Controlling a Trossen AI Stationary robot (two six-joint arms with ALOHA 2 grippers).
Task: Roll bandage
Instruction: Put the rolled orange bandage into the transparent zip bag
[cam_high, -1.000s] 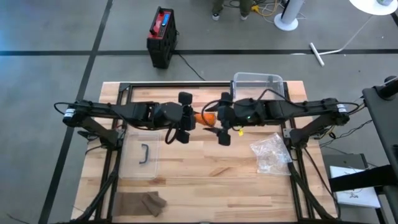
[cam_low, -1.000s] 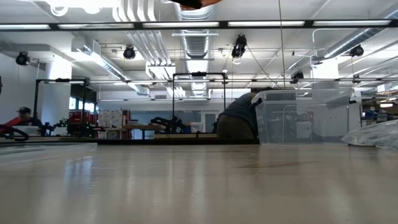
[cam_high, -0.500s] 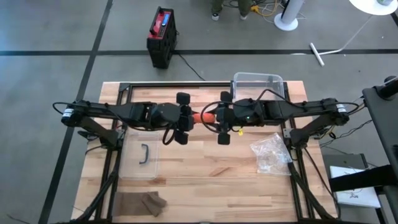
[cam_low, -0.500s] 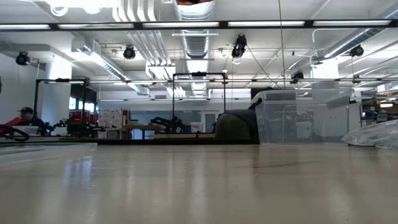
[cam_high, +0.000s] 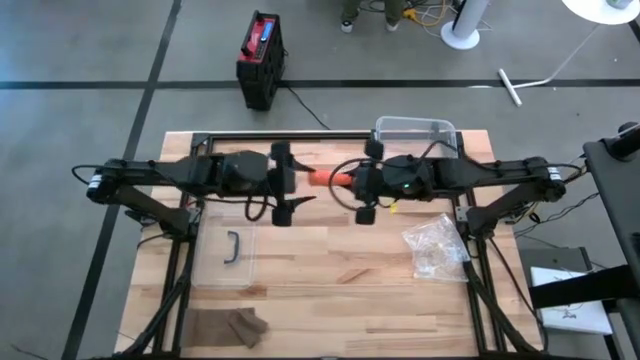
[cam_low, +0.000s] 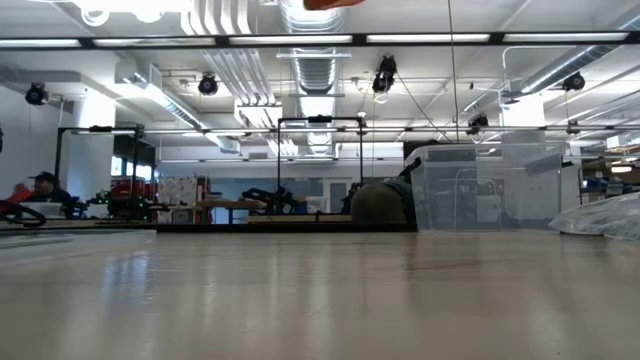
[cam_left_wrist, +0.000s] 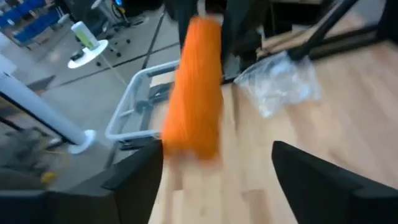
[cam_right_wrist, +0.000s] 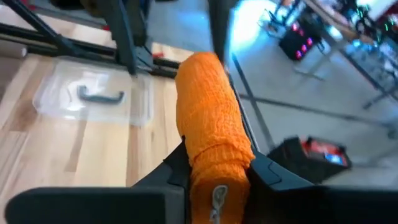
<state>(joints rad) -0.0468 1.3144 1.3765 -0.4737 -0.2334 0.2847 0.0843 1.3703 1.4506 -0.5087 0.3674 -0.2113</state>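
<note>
Orange bandage roll (cam_right_wrist: 211, 130), unlabelled, between right gripper (cam_right_wrist: 214, 165) jaws

you won't find any text, label, brand, number or sign you can read in these views.
</note>
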